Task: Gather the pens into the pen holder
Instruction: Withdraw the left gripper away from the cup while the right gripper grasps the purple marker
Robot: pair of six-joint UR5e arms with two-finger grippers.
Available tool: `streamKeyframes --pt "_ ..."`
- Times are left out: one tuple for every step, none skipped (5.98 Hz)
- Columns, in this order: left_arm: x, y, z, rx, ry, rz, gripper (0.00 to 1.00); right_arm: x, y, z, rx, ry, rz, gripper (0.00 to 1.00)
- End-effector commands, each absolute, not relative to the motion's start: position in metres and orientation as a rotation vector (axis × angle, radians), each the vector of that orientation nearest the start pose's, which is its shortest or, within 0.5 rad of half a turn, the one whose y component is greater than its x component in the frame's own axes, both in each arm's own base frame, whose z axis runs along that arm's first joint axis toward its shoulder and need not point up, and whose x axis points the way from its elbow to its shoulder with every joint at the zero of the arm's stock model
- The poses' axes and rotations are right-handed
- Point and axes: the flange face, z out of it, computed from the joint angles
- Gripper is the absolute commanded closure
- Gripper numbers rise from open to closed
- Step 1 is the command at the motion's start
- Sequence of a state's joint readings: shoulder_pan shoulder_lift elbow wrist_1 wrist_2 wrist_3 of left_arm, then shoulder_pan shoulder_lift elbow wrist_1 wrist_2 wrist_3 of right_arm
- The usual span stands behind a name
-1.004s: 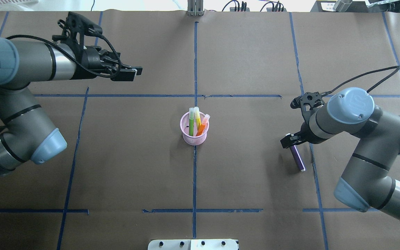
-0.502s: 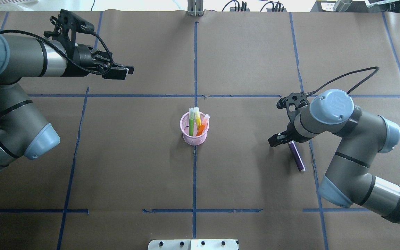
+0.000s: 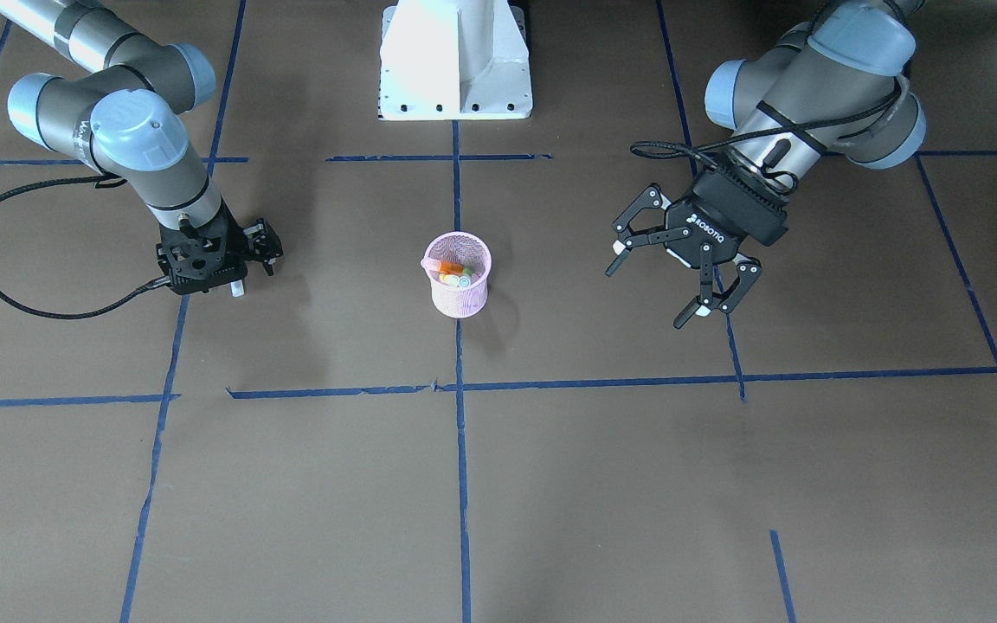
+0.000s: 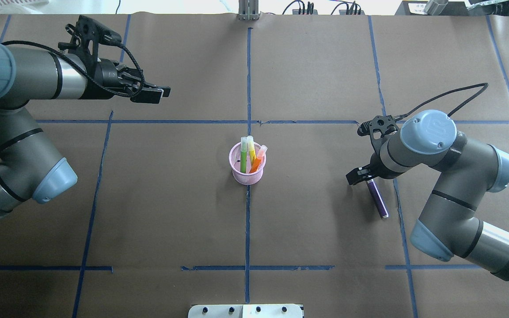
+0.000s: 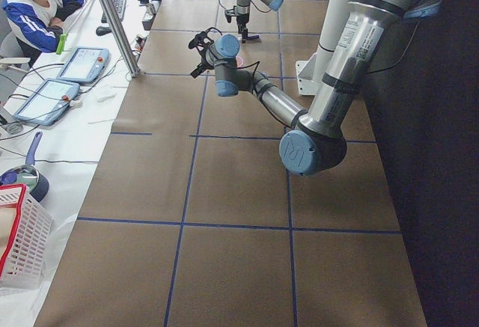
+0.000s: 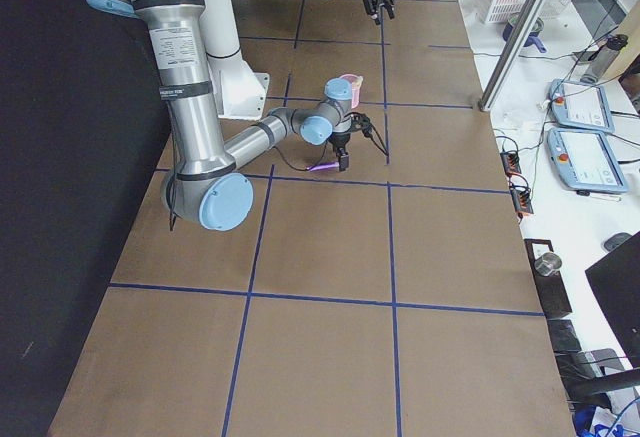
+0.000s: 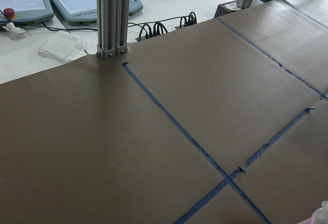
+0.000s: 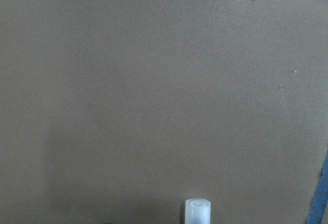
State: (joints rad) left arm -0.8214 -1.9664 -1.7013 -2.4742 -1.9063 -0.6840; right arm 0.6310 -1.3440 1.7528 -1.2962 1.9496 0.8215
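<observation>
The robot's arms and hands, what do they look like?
The left arm and right arm are grey tubes with pale blue joint caps and silver bands. The left hand is black and two-fingered, built of jointed links, with ROBOTIQ in white on its body. The right hand is black too. A black cable loops off each wrist.

Pen holder [image 4: 247,176] is showing pink wire mesh w/ solid pink rim. Inside it, green pen [image 4: 243,161], yellow pen [image 4: 252,153] and orange pen [image 4: 256,164] are showing pale translucent ends. Purple pen [image 4: 377,199] is showing a white tip. Table cover [image 4: 316,70] is reading flat brown, w/ blue tape lines [image 4: 192,121] forming a grid. Left arm [image 4: 24,84] and right arm [image 4: 457,154] are showing grey w/ pale blue caps. Left gripper [image 3: 646,298] and right gripper [image 3: 237,281] are showing black. Robot base [image 3: 455,61] is showing white.
</observation>
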Motion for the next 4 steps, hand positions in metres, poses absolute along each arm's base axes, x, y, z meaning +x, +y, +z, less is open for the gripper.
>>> streamKeyframes --pt "0.3434 -0.5163 0.2748 0.885 1.135 0.292 0.00 -0.4147 -0.4283 0.4300 0.141 -0.760 -0.235 0.12" --pt "0.3430 -0.5173 0.2771 0.883 1.131 0.292 0.00 -0.4158 -0.4282 0.4302 0.140 -0.759 -0.234 0.26" --pt "0.3435 -0.5178 0.2783 0.882 1.130 0.292 0.00 -0.4159 -0.4286 0.4334 0.139 -0.752 -0.232 0.34" --pt "0.3428 -0.5182 0.2783 0.882 1.130 0.291 0.00 -0.4161 -0.4287 0.4344 0.136 -0.750 -0.231 0.35"
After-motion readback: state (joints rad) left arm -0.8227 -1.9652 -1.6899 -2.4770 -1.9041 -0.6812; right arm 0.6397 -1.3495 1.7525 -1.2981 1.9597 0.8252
